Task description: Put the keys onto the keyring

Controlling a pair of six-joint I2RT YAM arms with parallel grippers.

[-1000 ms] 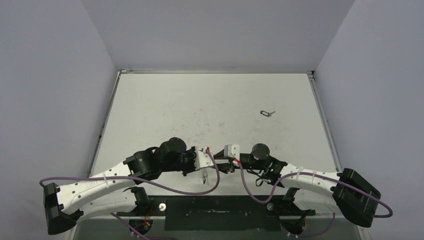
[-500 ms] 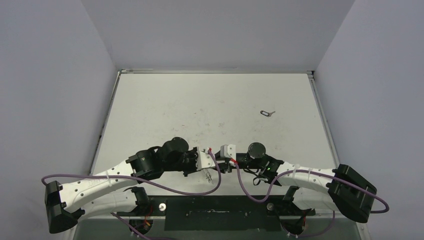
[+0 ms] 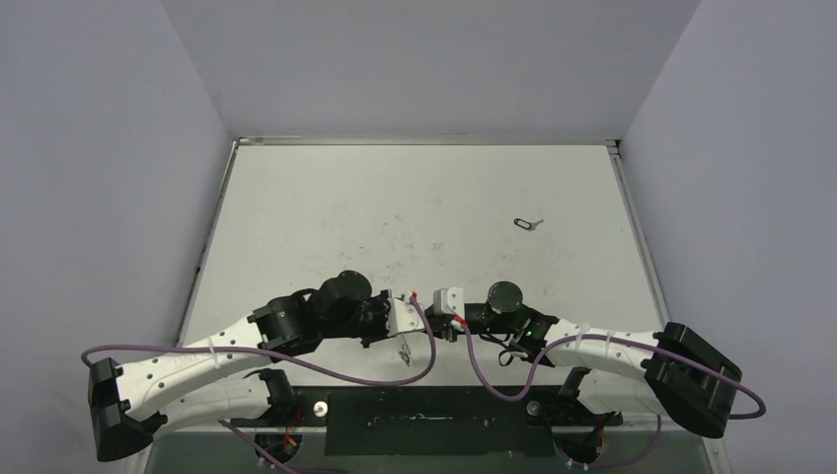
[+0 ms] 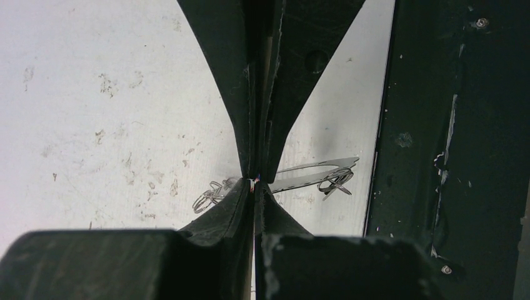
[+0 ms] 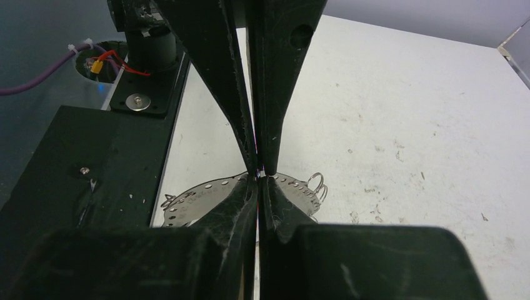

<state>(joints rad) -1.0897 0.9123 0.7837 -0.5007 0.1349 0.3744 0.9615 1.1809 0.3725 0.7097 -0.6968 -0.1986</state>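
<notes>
White scuffed table (image 3: 326,217) fills the top view. At its lower centre the left gripper (image 4: 255,181) and right gripper (image 5: 257,174) meet, both jaws clamped on the silvery keyring (image 4: 303,181). The keys (image 3: 528,223) lie upper right, well apart.

The keys (image 3: 528,223) are one tiny silver key joined to a small black oblong loop, lying flat on the table (image 3: 395,197) at about 2 o'clock from its middle, the key at the loop's 3 o'clock end. The keyring (image 4: 306,178) is at 6 o'clock, near the table's front edge and well apart from the keys. It is a thin silvery band bent into a large loop, pinched between the closed fingers of the left gripper (image 4: 255,180) and seemingly also the right gripper (image 5: 259,174). Clusters of tiny silver rings (image 4: 211,192) hang on it at 9 o'clock and 3 o'clock of the left pinch
</notes>
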